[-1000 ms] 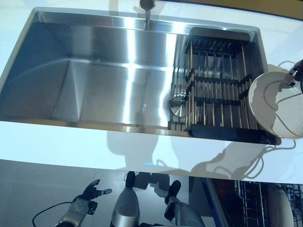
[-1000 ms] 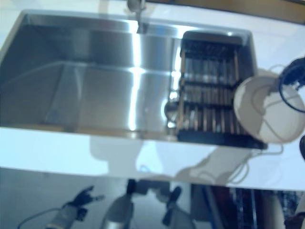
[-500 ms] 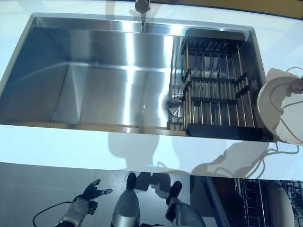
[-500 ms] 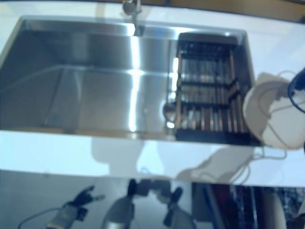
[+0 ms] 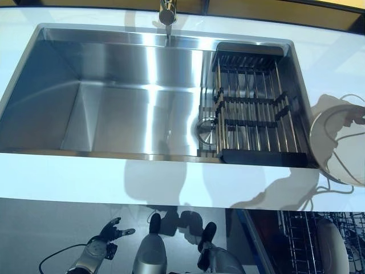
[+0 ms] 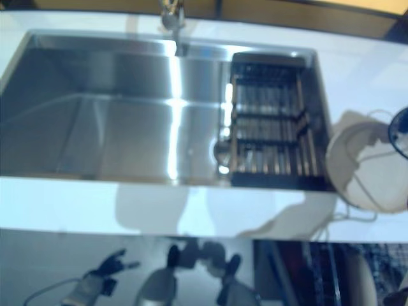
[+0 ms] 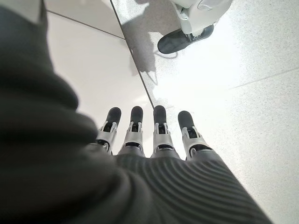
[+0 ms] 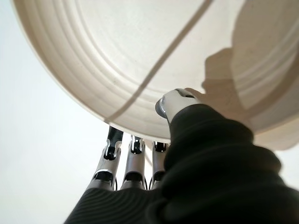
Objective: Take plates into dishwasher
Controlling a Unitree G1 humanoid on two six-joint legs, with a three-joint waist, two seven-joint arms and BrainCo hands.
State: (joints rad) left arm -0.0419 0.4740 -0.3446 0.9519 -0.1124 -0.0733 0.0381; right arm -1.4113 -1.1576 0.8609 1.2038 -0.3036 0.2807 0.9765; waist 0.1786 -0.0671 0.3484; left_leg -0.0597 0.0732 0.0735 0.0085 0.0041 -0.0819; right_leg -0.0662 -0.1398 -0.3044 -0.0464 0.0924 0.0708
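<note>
A cream plate (image 5: 339, 142) is held over the white counter, just right of the sink's dish rack (image 5: 256, 108). My right hand (image 8: 133, 161) is shut on it: the thumb (image 8: 175, 105) lies on its face and the fingers reach under its rim (image 8: 140, 56). In the eye views the hand itself is almost cut off at the right edge. My left hand (image 5: 108, 234) hangs low over the floor at the lower left, open and empty, with straight fingers (image 7: 159, 135).
A steel sink (image 5: 114, 108) with a faucet (image 5: 166, 11) and a drain plug (image 5: 206, 128) fills the middle. The counter's front strip (image 5: 85, 177) runs below it. The open dishwasher's wire rack (image 5: 308, 240) at the lower right holds a pale plate (image 5: 332, 245).
The camera has shifted a little. The plate in my right hand has moved right, off the dish rack's edge to over the counter. The left hand has not moved.
</note>
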